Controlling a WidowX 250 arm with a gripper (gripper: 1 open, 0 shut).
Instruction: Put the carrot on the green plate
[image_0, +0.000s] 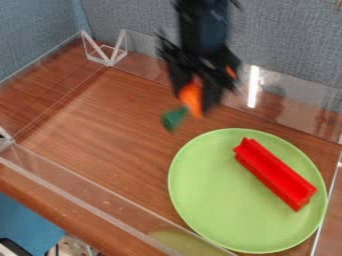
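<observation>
Carrot (187, 101) aloft over the wooden surface (94, 120), held in the jaws of our gripper (195, 92) just short of the green plate (227, 195).

We see the dark gripper, blurred, hanging from the top of the picture and pointing down, its jaws closed on the orange body of the carrot. The carrot hangs tilted, its dark green stem tip lowest and toward the left, clear of the wood beneath it. It sits just above and to the left of the plate's upper rim, not over the plate's middle. On the right half of the plate lies a red block (275, 173), running diagonally and well apart from the carrot. Clear walls (287, 85) ring the surface, with a blue-grey backdrop behind them.
</observation>
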